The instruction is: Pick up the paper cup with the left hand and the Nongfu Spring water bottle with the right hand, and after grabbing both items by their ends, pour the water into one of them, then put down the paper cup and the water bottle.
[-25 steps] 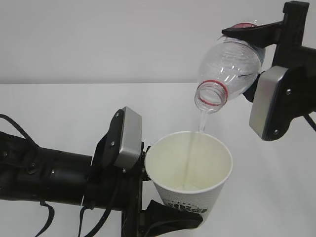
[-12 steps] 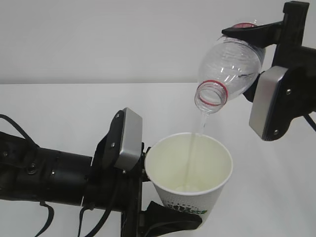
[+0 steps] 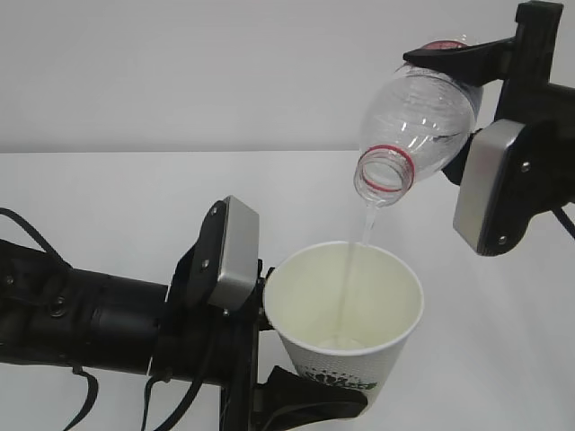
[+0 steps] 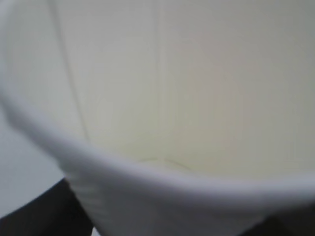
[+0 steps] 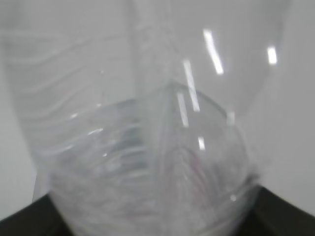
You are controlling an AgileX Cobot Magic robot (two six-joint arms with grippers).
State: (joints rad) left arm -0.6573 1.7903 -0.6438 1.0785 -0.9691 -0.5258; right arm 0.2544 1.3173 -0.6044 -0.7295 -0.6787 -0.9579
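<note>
Above paper cup (image 3: 346, 310), tilted bottle (image 3: 415, 126), water (image 3: 352, 269)

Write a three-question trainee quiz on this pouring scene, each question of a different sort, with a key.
1. True or false: the Nongfu Spring water bottle is tilted with its mouth pointing down toward the paper cup.
2. Which hand holds the paper cup? A) the left hand B) the right hand C) neither
3. Fill in: a thin stream of water falls from the bottle's mouth into the ____.

Key: 1 true; 2 A; 3 paper cup.
</note>
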